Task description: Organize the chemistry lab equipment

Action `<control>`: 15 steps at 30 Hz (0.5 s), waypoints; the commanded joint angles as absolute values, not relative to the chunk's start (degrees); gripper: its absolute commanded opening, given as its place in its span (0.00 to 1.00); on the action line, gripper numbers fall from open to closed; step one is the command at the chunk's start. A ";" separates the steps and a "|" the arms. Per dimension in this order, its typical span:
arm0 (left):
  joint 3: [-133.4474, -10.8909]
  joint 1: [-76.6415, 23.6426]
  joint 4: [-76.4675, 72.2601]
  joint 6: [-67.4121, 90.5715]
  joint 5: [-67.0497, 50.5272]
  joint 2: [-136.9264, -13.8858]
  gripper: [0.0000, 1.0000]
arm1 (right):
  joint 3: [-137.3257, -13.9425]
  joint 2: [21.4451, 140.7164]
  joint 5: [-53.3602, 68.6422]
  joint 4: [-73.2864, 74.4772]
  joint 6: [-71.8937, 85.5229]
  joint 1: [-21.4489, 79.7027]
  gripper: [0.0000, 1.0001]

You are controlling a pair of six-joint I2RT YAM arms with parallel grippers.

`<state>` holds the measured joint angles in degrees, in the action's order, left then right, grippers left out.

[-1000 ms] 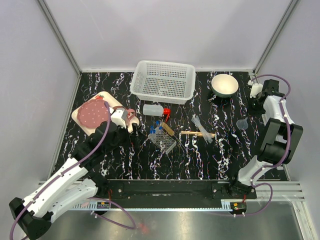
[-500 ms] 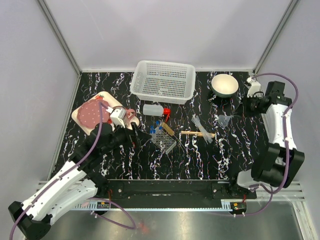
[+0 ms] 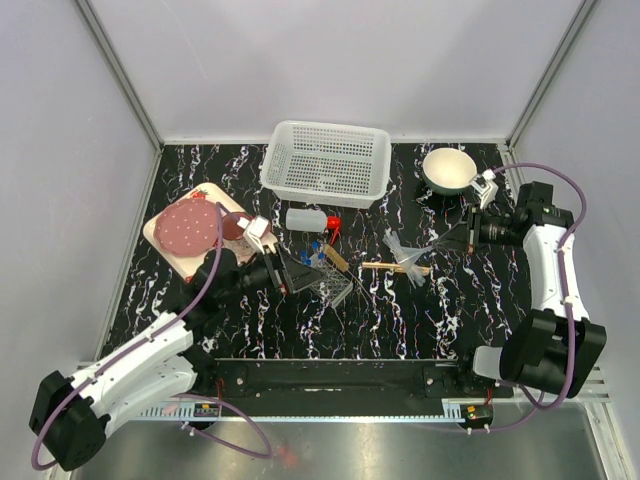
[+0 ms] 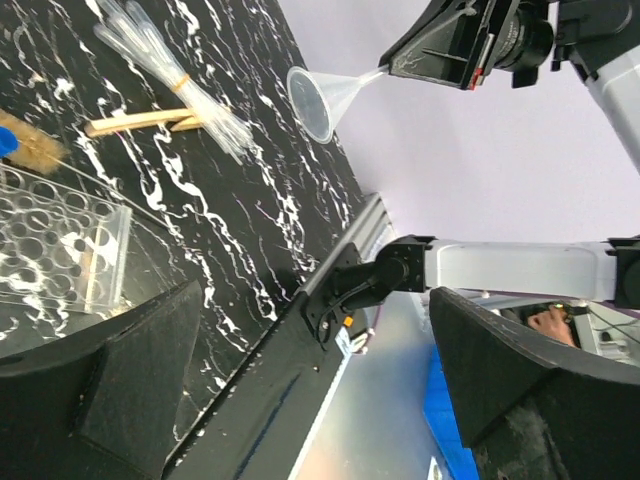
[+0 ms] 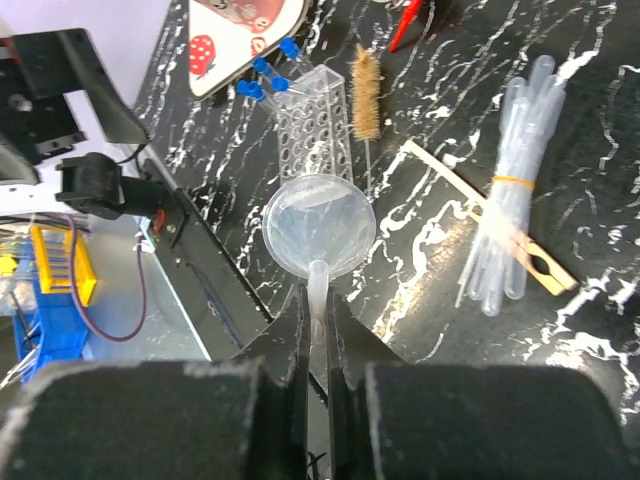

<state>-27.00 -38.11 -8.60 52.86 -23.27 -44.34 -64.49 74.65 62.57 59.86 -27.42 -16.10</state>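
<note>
My right gripper [image 5: 318, 305] is shut on the stem of the small clear funnel [image 5: 320, 225], holding it above the table; from above, the gripper [image 3: 463, 234] and funnel [image 3: 440, 243] hang just right of the banded clear pipettes [image 3: 403, 249] and the thin wooden sticks [image 3: 394, 267]. The grey mesh tube rack [image 3: 330, 282] holds blue-capped test tubes [image 5: 265, 75]. My left gripper [image 3: 288, 272] stands open and empty beside the rack's left end, its fingers [image 4: 100, 390] wide apart. The red-capped bottle [image 3: 306, 220] lies behind the rack.
A white perforated basket [image 3: 327, 162] stands at the back centre and a white bowl [image 3: 449, 170] at the back right. The strawberry-print tray [image 3: 160, 235] with a pink plate sits at the left. A bristle brush [image 5: 366, 100] lies by the rack.
My right arm swung left from the table's right edge, carrying the funnel toward the pipettes. My left arm reached right, from by the tray to the rack's left end.
</note>
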 commanded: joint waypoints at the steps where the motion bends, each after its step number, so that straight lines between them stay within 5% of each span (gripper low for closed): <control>1: -24.17 -38.58 -24.77 59.58 -26.55 -46.40 0.99 | -62.50 72.51 68.73 59.42 -27.77 -15.56 0.05; 15: -28.56 -47.19 -33.13 59.06 -22.33 -60.20 0.99 | -60.29 71.81 71.10 57.39 -27.51 -15.38 0.05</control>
